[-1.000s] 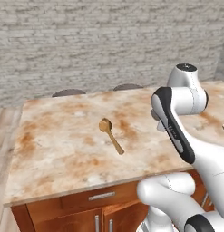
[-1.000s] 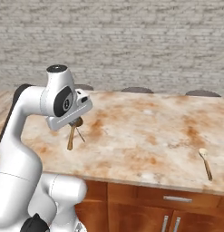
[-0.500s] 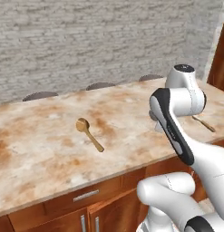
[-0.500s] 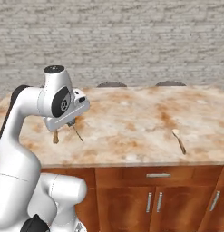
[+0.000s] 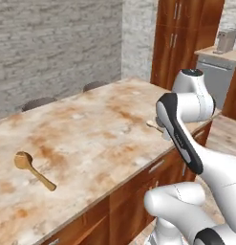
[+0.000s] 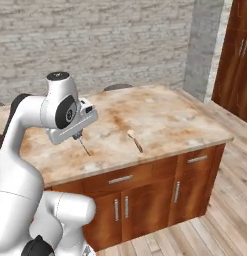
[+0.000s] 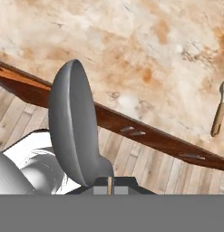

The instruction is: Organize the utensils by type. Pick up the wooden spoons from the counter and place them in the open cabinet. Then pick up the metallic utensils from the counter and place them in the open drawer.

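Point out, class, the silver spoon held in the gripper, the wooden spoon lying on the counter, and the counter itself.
silver spoon (image 7: 71, 121), hand view, back of its bowl.
wooden spoon (image 5: 24, 160), left base view, its bowl.
counter (image 6: 165, 117), right base view, bare marbled top.

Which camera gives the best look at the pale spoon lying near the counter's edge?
The right base view: there the pale spoon lies whole and uncovered on the counter. In the left base view its bowl end peeks out from behind the robot's arm. The hand view catches it at the right border, cut off.
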You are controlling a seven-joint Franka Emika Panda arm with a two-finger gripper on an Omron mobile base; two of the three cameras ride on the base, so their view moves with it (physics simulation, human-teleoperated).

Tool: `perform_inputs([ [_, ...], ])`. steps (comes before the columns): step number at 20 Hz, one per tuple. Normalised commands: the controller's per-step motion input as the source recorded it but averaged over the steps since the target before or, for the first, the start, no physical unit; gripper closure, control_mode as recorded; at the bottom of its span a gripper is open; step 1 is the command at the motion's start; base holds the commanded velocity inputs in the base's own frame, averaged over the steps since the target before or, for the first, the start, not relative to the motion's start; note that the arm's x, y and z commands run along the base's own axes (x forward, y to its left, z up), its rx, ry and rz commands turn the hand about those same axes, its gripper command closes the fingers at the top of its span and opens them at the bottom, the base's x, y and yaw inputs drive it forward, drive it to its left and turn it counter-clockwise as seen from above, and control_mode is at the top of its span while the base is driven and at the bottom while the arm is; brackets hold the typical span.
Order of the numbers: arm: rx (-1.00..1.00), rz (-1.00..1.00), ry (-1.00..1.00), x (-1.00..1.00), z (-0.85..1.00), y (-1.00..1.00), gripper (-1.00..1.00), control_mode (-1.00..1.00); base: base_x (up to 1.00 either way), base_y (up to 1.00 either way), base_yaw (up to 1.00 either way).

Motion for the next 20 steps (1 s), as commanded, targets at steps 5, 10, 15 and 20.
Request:
perform_inputs([
  [5, 0.0, 0.0, 0.0, 0.0, 0.0, 0.0, 1.0, 1.0, -0.03, -0.52, -0.54],
  [10, 0.0, 0.0, 0.0, 0.0, 0.0, 0.0, 1.0, 1.0, -0.05, -0.53, -0.53],
  [15, 0.0, 0.0, 0.0, 0.0, 0.0, 0.0, 1.0, 1.0, -0.05, -0.47, -0.52],
  [20, 0.0, 0.0, 0.0, 0.0, 0.0, 0.0, 1.0, 1.0, -0.01, -0.43, -0.52],
])
